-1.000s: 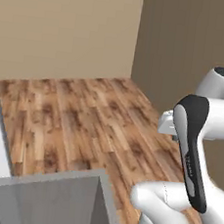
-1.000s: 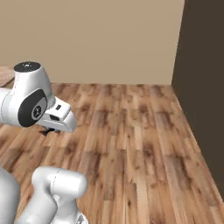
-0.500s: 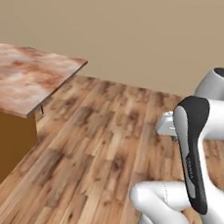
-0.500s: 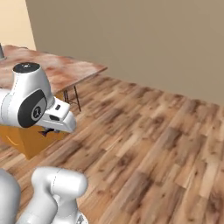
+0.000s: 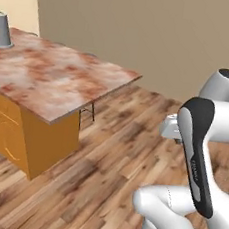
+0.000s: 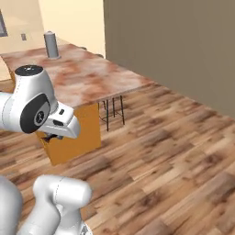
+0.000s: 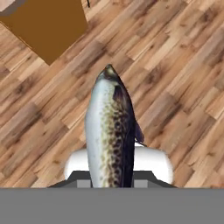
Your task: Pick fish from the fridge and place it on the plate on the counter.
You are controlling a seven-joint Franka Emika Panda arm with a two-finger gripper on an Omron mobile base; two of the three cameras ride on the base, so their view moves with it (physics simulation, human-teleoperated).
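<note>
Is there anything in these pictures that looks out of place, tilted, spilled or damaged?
Nothing stands out. The fish sits in the gripper and points straight out over the wooden floor, whole and unbroken. The counter looks clean, with a grey cylinder standing upright at its far end. No spill shows.

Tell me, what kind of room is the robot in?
Probably a kitchen. There's a stone-topped counter on orange wooden cabinets, a wooden floor, and the hand carries a speckled fish.
</note>
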